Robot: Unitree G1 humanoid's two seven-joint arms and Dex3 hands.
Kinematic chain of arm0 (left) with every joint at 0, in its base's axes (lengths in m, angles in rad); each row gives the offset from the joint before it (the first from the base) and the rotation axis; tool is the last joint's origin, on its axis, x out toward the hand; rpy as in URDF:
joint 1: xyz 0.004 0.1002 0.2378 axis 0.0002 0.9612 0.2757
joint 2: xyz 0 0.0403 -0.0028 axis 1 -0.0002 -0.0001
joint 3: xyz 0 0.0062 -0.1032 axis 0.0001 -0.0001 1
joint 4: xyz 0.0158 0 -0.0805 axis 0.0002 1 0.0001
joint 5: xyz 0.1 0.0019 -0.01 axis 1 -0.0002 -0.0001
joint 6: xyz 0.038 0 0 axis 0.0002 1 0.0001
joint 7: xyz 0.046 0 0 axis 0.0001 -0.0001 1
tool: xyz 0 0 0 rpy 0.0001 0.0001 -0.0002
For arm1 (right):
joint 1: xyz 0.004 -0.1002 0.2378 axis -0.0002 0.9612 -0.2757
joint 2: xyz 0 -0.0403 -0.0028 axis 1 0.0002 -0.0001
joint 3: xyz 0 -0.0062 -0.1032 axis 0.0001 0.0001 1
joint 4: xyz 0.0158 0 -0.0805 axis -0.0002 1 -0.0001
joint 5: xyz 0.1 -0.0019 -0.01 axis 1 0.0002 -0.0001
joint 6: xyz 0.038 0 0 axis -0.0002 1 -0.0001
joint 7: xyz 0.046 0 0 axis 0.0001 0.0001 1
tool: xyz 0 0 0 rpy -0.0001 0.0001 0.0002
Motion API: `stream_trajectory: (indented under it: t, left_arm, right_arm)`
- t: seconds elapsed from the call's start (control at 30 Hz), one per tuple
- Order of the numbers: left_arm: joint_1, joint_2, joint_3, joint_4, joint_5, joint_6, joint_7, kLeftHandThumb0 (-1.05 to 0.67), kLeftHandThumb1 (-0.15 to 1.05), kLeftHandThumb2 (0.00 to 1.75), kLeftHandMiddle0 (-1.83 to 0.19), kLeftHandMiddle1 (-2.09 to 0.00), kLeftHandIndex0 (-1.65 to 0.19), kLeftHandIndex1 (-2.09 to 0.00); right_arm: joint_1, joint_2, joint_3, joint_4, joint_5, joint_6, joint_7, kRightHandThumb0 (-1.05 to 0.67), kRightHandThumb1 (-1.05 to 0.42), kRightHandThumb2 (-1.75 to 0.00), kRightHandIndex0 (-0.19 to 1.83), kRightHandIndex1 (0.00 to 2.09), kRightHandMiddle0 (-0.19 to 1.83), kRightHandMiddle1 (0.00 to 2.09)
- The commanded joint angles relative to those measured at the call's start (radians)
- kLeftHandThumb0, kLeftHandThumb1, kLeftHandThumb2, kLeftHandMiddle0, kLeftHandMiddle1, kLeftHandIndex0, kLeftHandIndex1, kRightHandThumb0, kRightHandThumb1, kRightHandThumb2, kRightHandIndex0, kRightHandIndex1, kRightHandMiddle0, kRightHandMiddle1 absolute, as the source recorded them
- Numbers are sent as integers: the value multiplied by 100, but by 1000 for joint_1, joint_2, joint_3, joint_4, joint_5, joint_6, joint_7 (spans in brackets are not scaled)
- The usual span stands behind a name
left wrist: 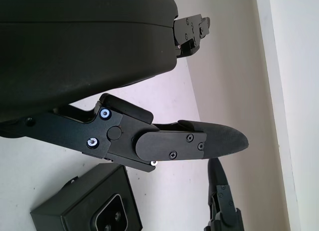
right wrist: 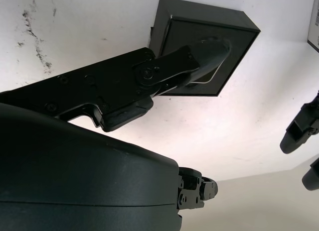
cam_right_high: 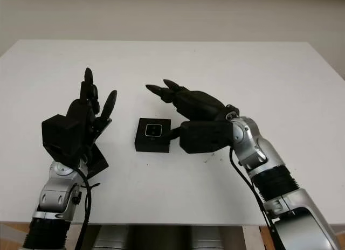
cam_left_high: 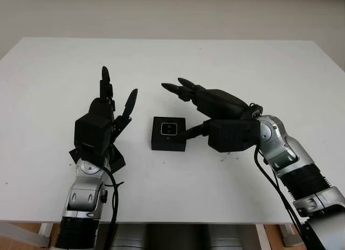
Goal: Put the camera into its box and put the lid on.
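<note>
A small black box [cam_left_high: 168,133] stands open at the table's middle, with the camera [cam_left_high: 168,129] lying inside it, lens up. My right hand [cam_left_high: 180,110] is open just right of the box. Its thumb [cam_left_high: 193,132] reaches to the box's right edge and its other fingers point out past the far side. To the box's left my left hand [cam_left_high: 118,91] is raised, open and holding nothing. A flat black piece [cam_left_high: 115,161], probably the lid, lies on the table under the left wrist, partly hidden. In the right wrist view the thumb [right wrist: 209,54] overlaps the box [right wrist: 229,66].
The white table [cam_left_high: 226,61] stretches wide behind and beside the hands. A few dark scuff marks [cam_left_high: 222,159] dot the surface near the right hand. The table's front edge [cam_left_high: 188,222] runs just below the forearms.
</note>
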Motion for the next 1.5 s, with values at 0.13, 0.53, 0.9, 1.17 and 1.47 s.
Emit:
stream_trajectory:
  t: [0.13,0.53,0.9,1.17,1.47]
  left_arm:
    - [4,10,9,-15,0,-5,-3,-76,105,40,19,-4,19,0]
    - [47,110,92,-220,-8,67,-48,-69,105,36,7,-8,9,-7]
    - [169,387,220,-439,6,172,-280,-70,105,11,2,-5,4,-6]
    - [285,526,234,-468,104,87,-376,-79,105,8,-8,-8,1,-7]
    - [364,563,217,-405,259,-50,-349,-76,104,6,-25,-4,-17,-8]
  right_arm:
    - [14,18,-64,-96,60,74,6,-85,-105,-26,-19,2,-13,4]
    - [57,84,-251,-176,370,296,51,-78,-105,-35,-18,4,-15,5]
    - [52,106,-378,-263,562,534,30,-76,-105,-43,-19,0,-19,0]
    - [77,89,-387,-289,558,543,7,-73,-105,-43,-19,0,-17,2]
    - [66,57,-427,-242,555,523,-12,-73,-105,-42,-15,4,-12,5]
